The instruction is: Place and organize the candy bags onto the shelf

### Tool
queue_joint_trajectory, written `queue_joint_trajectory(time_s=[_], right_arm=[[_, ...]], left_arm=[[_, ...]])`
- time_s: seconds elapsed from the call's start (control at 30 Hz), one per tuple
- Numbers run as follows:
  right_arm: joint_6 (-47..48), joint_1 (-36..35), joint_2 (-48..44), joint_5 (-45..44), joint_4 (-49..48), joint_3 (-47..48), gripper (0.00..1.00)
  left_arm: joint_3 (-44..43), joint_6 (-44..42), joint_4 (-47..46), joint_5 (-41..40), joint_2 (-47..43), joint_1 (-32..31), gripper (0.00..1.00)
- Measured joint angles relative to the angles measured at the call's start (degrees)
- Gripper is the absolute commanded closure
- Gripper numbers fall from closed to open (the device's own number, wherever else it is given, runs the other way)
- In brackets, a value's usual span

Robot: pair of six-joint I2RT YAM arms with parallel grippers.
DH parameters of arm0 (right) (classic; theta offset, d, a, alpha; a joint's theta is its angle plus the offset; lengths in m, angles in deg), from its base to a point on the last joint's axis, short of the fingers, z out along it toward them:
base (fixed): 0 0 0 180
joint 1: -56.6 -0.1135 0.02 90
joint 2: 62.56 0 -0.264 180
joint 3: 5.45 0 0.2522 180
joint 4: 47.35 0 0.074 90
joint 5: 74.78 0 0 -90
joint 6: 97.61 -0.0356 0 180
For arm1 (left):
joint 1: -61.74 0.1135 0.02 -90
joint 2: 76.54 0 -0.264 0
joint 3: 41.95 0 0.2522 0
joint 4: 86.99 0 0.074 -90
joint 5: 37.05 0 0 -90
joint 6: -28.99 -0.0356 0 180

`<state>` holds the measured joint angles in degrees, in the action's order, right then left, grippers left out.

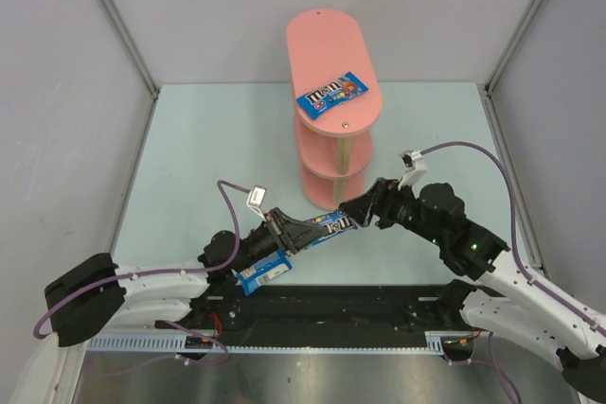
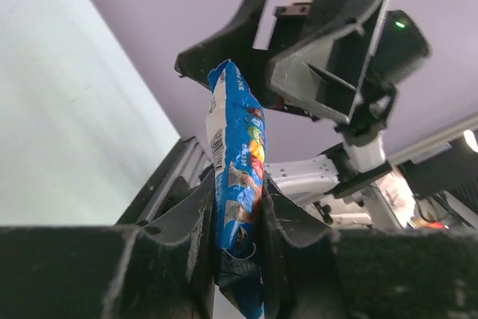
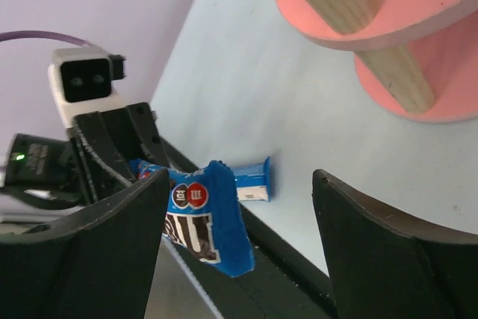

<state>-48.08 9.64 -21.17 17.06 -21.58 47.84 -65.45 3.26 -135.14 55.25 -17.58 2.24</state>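
Observation:
My left gripper [image 1: 295, 232] is shut on one end of a blue candy bag [image 1: 327, 225], which it holds above the table in front of the shelf [image 1: 333, 44]. In the left wrist view the bag [image 2: 237, 147] stands edge-on, pinched between both jaws. My right gripper [image 1: 353, 209] is at the bag's other end with its jaws open. In the right wrist view the bag's free end [image 3: 205, 222] hangs beside one finger, untouched by the other. A second blue bag [image 1: 331, 95] lies on the shelf's top tier. A third blue bag [image 1: 260, 274] lies on the table under my left arm.
The pink shelf's lower tiers and wooden posts [image 3: 407, 84] stand just beyond my right gripper. A black rail [image 1: 322, 314] runs along the table's near edge. Grey walls close in the pale table [image 1: 208, 158] on three sides.

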Motion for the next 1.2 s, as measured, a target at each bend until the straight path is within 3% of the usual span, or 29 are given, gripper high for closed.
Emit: queue_joint_trajectory(time_s=[0.27,0.47,1.03,1.13,1.2], right_arm=[[-0.5,15.8,-1.9,22.3,-5.8,-3.3,0.21],[-0.3,18.2,0.0,34.7,-9.6,-4.0,0.20],[4.1,15.6,-0.4,38.8,-5.5,-5.4,0.20],[4.1,15.1,-0.2,38.8,-5.6,-5.9,0.25],[3.9,14.7,0.0,38.8,-6.1,-6.0,0.35]], left_arm=[[1.7,2.8,-9.4,5.1,9.6,0.5,0.78],[1.7,4.4,-9.6,8.3,15.6,0.7,0.77],[-3.1,4.8,-10.5,11.9,13.0,3.2,0.76],[-3.1,4.8,-10.5,12.0,13.0,3.2,0.76],[-3.1,4.8,-10.5,12.0,12.9,3.2,0.76]])
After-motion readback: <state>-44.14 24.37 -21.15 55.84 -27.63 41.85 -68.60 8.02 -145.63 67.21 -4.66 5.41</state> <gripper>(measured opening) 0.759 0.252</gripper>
